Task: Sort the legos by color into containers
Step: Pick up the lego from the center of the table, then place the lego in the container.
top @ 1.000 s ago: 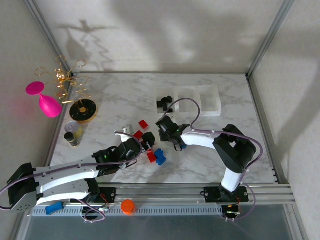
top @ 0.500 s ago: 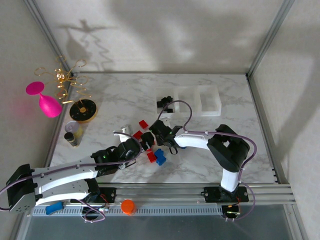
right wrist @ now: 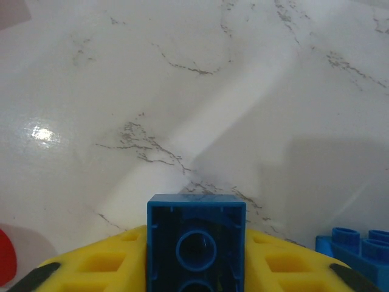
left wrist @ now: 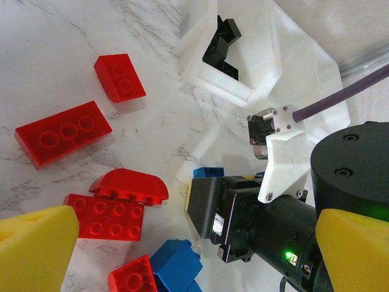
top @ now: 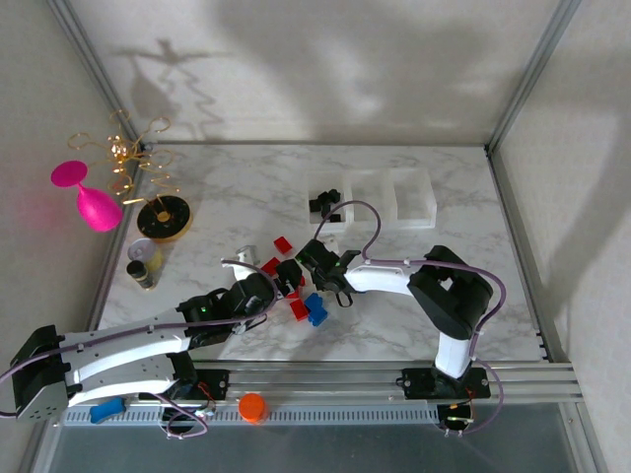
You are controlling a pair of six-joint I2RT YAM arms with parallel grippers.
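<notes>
At the centre of the desk, the left fingers gape wide, empty, over red legos; the right fingers pinch 1 blue brick, seemingly square-on. A straight lift before swinging to the containers would spare neighbouring bricks.

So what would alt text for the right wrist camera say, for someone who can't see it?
A blue brick, hollow underside toward the camera, sits held between two yellow jaws over a white marble table. Another blue piece lies at the lower right.
</notes>
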